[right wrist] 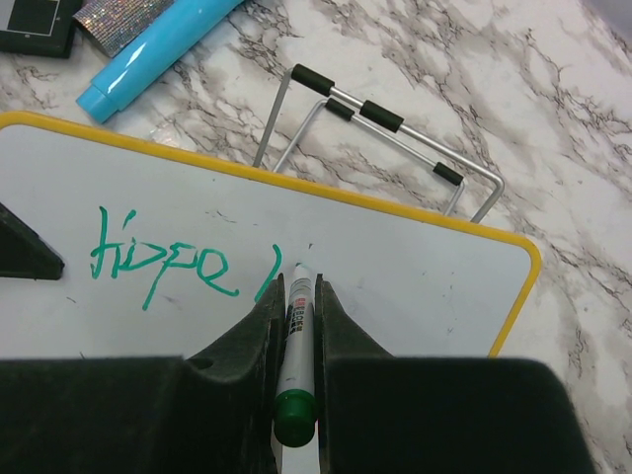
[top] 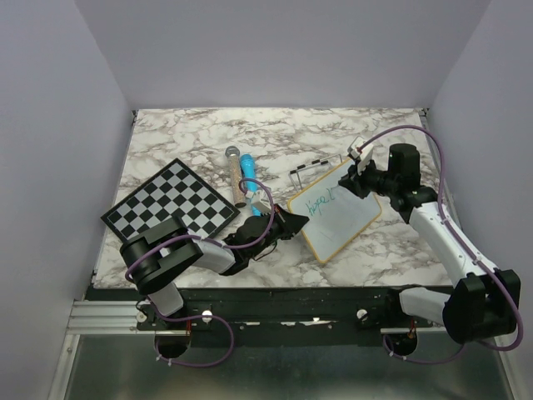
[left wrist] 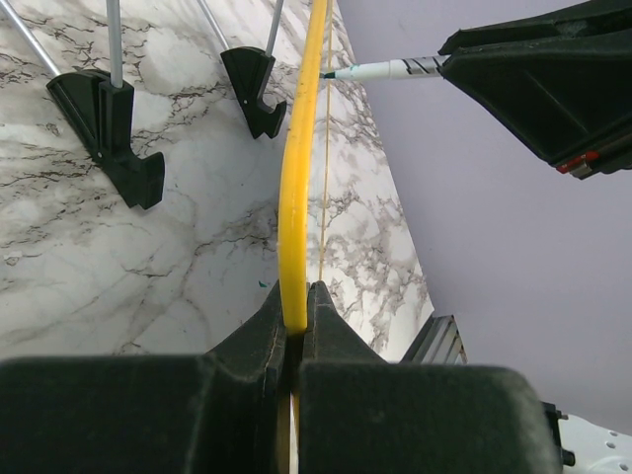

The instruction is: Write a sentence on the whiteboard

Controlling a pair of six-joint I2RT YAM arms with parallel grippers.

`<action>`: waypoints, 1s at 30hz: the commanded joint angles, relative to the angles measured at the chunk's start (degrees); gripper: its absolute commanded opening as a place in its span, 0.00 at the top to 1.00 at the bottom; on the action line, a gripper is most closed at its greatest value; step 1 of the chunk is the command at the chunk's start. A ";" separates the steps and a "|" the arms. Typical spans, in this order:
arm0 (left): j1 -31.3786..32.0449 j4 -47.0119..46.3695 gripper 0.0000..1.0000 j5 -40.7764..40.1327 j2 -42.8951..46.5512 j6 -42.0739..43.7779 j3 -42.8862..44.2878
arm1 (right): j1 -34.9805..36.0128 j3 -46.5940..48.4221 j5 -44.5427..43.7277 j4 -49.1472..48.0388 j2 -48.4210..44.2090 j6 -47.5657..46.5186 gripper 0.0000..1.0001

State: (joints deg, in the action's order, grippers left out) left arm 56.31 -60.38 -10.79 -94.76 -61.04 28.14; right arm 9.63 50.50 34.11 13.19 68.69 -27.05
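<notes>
The whiteboard with a yellow-tan frame lies tilted right of centre. My left gripper is shut on its left edge; in the left wrist view the frame runs up edge-on from between the fingers of that gripper. My right gripper is shut on a green-capped marker and holds its tip at the board. The sentence reads "Hope" in green, plus one slanted stroke just left of the tip of the marker.
A black-and-white chessboard lies at the left. A blue tube and a silver-capped stick lie behind the left gripper. A wire stand with black feet sits behind the board.
</notes>
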 commanded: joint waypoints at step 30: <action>0.11 -0.53 1.00 2.44 -1.22 1.80 -0.54 | -0.40 -2.07 -2.64 0.70 -0.75 0.77 0.99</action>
State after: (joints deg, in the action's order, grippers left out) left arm 56.25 -60.75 -10.70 -94.98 -61.54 27.86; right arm 9.37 49.47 34.17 15.05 67.96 -27.44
